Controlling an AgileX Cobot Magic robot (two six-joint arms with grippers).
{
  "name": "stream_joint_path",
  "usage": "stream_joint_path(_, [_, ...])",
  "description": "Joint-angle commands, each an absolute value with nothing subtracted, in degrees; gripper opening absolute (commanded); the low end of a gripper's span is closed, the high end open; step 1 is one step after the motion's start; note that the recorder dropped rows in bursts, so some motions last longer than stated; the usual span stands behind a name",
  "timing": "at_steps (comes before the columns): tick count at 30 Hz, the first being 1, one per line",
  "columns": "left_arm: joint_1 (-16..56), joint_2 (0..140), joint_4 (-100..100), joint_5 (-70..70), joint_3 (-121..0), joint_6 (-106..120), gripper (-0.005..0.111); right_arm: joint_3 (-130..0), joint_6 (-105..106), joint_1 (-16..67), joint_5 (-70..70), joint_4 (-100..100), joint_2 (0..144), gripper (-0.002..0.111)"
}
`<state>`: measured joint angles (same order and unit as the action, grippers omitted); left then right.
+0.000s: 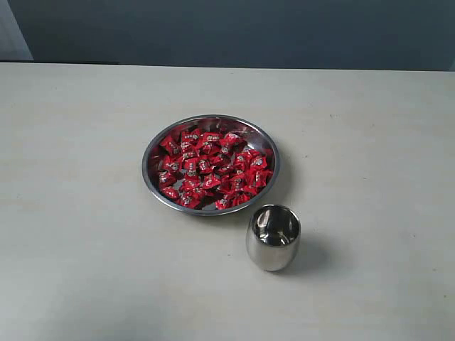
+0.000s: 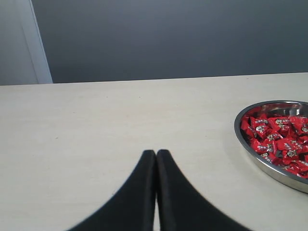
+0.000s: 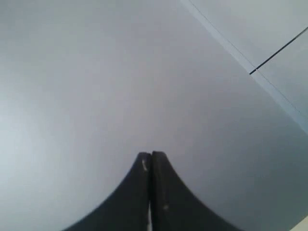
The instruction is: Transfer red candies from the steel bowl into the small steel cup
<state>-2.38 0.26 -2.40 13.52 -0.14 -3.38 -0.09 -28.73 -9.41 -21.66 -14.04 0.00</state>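
The steel bowl (image 1: 153, 153) sits in the middle of the table, heaped with red candies (image 1: 213, 169). Just in front of it to the right stands the small steel cup (image 1: 273, 238), upright, nothing showing inside it. Neither arm appears in the exterior view. In the left wrist view my left gripper (image 2: 156, 153) is shut with nothing in it, well above the bare tabletop, and the steel bowl (image 2: 248, 149) with red candies (image 2: 276, 139) lies off to one side. My right gripper (image 3: 151, 155) is shut and empty, facing a plain grey wall.
The pale table (image 1: 85, 213) stretches wide on all sides of the bowl and cup. A dark grey wall (image 1: 249, 28) runs along its far edge. A pale panel (image 2: 19, 43) stands at the back left corner.
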Motion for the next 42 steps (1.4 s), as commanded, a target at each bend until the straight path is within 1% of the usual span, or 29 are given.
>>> stream_joint_path(1, [-2.02,0.0,-2.4,13.29,0.0,-3.5,0.0,0.0,-31.82,-9.55,-22.45,-14.07,0.0,-0.001])
stream_joint_path(5, [-2.02,0.0,-2.4,13.29,0.0,-3.5,0.0,0.0,-47.55,-9.55,-18.18,-10.1,0.0,-0.001])
stream_joint_path(8, [-2.02,0.0,-2.4,13.29,0.0,-3.5,0.0,0.0,-58.25,-9.55,-16.2,4.51,0.0,-0.001])
stream_joint_path(10, [-2.02,0.0,-2.4,13.29,0.0,-3.5,0.0,0.0,-65.15,-9.55,-19.32,14.19,0.0,-0.001])
stream_joint_path(13, [-2.02,0.0,-2.4,13.29,0.0,-3.5,0.0,0.0,-67.45,-9.55,-27.33,26.05,0.0,-0.001])
stream_joint_path(14, [-2.02,0.0,-2.4,13.29,0.0,-3.5,0.0,0.0,-67.69,-9.55,-27.86,29.34,0.0,-0.001])
stream_joint_path(18, [-2.02,0.0,-2.4,13.29,0.0,-3.5,0.0,-4.91,-73.52,-9.55,-21.28,43.29,4.15,-0.001])
stream_joint_path(21, [-2.02,0.0,-2.4,13.29,0.0,-3.5,0.0,-11.19,-75.57,-9.55,-20.0,53.08,12.18,-0.001])
stream_joint_path(24, [-2.02,0.0,-2.4,13.29,0.0,-3.5,0.0,-19.63,-75.57,-9.55,-20.44,58.84,23.84,-0.001])
stream_joint_path(29, [-2.02,0.0,-2.4,13.29,0.0,-3.5,0.0,-35.3,-78.99,-9.55,-24.2,67.83,48.27,-0.001])
stream_joint_path(33, [-2.02,0.0,-2.4,13.29,0.0,-3.5,0.0,-47.26,-88.77,-8.85,-27.61,79.25,66.68,-0.001])
stream_joint_path(36, [-2.02,0.0,-2.4,13.29,0.0,-3.5,0.0,-56.28,-95.94,-5.68,-27.1,89.07,78.52,-0.001])
stream_joint_path(39, [-2.02,0.0,-2.4,13.29,0.0,-3.5,0.0,-64.11,-103.4,-0.77,-22.45,99.95,89.19,-0.001])
stream_joint_path(42, [-2.02,0.0,-2.4,13.29,0.0,-3.5,0.0,-70.24,-104.96,3.99,-15.13,99.95,97.17,-0.001])
